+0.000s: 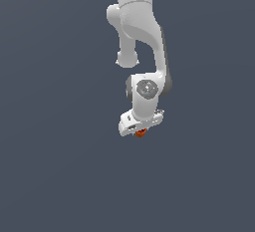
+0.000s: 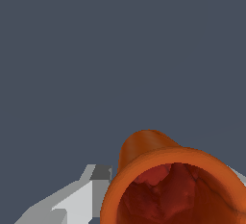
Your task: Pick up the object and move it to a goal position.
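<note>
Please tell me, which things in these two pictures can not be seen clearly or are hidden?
- Small orange-red tapered cup: in the exterior view too small, mostly hidden under the white gripper.
- The cup in the wrist view: its rim is cut off by the picture's edge.
- Fingers: one shows partly, the other is mostly behind the cup, so the grasp is unclear.
- Goal position: no marker shows in either view.

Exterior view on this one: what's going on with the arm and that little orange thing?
A single white robot arm reaches down with a small orange-red cup at its gripper. In the wrist view the cup's open mouth faces the camera, showing a darker hollow, with a gray finger close beside it. The cup seems to sit between the fingers, probably gripped, though contact isn't clearly visible. No goal marker shows against the plain dark background.
</note>
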Tool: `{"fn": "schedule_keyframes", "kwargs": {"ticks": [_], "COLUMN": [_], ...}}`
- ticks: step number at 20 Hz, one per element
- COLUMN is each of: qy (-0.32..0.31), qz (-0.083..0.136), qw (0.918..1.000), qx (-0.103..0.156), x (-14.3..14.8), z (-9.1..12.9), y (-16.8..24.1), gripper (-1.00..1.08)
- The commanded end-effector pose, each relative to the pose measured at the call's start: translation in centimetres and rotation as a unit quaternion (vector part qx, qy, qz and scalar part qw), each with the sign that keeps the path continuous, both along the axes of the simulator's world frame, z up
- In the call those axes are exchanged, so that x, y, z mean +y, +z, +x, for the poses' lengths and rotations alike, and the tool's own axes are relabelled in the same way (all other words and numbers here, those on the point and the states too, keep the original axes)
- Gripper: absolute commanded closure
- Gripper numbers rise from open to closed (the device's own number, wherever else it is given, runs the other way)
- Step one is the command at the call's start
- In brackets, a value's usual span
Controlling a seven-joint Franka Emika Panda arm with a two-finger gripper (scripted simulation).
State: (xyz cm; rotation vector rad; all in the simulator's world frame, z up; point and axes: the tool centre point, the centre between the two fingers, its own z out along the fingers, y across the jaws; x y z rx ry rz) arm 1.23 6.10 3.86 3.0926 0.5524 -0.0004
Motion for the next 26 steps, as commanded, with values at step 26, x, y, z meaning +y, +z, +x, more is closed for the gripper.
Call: {"fn": "schedule_keyframes", "kwargs": {"ticks": [26], "qy": [0.0], "qz": [0.001], "qw": [1.0], "qx": [0.0], "x": [-5.9], "z": [-3.3], "y": [19.7], "gripper": [1.08]}}
